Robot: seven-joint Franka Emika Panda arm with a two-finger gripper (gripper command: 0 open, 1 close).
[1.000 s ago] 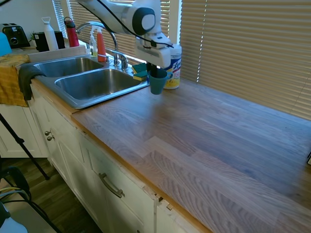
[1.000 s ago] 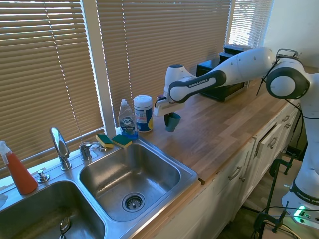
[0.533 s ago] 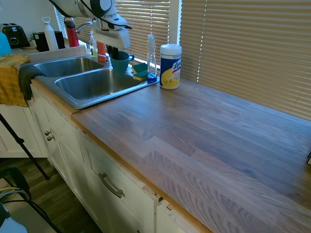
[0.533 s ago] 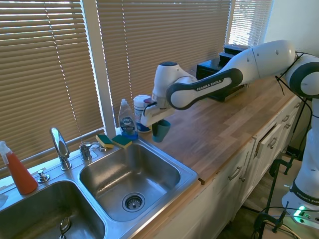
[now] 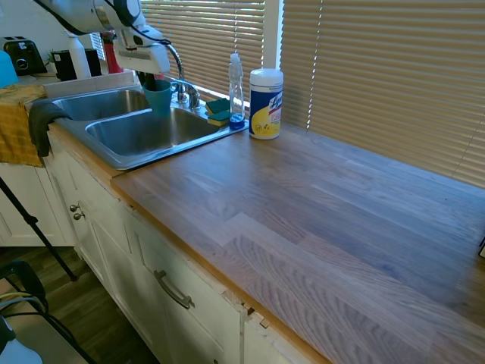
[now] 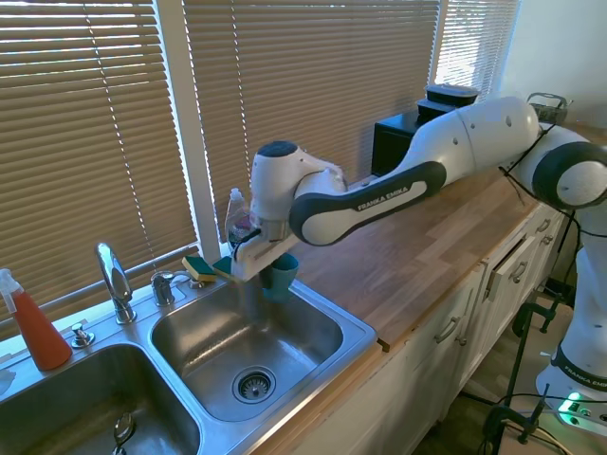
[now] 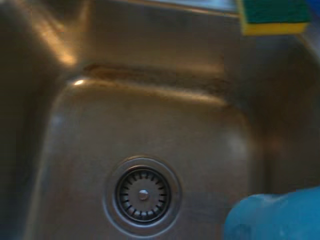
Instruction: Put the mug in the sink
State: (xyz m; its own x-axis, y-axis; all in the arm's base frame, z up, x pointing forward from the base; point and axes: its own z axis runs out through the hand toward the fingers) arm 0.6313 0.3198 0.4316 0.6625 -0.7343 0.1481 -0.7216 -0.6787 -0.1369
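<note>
The gripper [image 6: 268,267] is clenched on the mug [image 6: 280,282], which hangs upright in the air over the sink [image 6: 313,374], above the basin that lies nearer the wooden countertop [image 6: 427,246]. The teal-blue mug [image 5: 158,98] is clear of the basin floor and hangs toward the countertop side of that basin, away from the faucet [image 5: 176,64]. In the wrist view a blurred blue part of the mug [image 7: 275,217] shows beside the round drain [image 7: 142,194] of the steel basin, with a green-and-yellow sponge [image 7: 272,16] on the sink's rim above it. Two such sponges [image 6: 204,268] lie on the rim behind this basin, just beside the faucet base. A clear dish soap bottle [image 5: 236,89] and a white-and-yellow wipes canister [image 5: 266,103] stand on the countertop beyond the sink's corner. An orange spray bottle [image 6: 33,325] stands behind the other basin
</note>
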